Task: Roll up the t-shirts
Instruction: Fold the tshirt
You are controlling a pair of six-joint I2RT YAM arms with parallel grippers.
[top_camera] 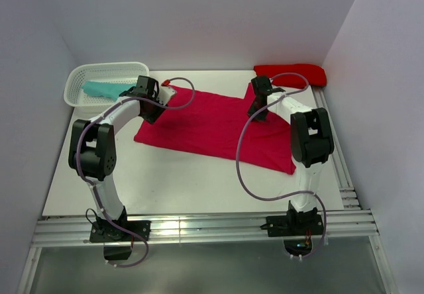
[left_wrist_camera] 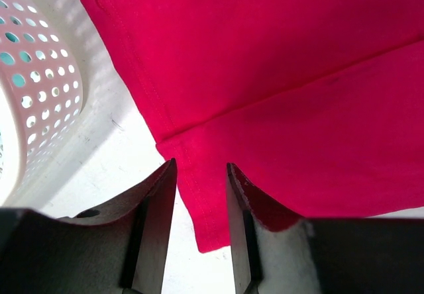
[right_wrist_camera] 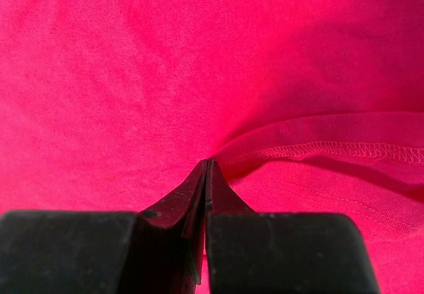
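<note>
Cloth of the crimson t-shirt [top_camera: 212, 125] lies flat mid-table, long axis ten to four. My right gripper [right_wrist_camera: 207, 163] pinches a fold shut at its one o'clock; my left gripper [left_wrist_camera: 202, 169], half open, straddles the near left corner, holding nothing.

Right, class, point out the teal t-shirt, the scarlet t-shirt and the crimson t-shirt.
teal t-shirt [top_camera: 99, 89], top view, its middle.
scarlet t-shirt [top_camera: 317, 75], top view, its right end.
crimson t-shirt [top_camera: 205, 125], top view, middle of the flat body.
</note>
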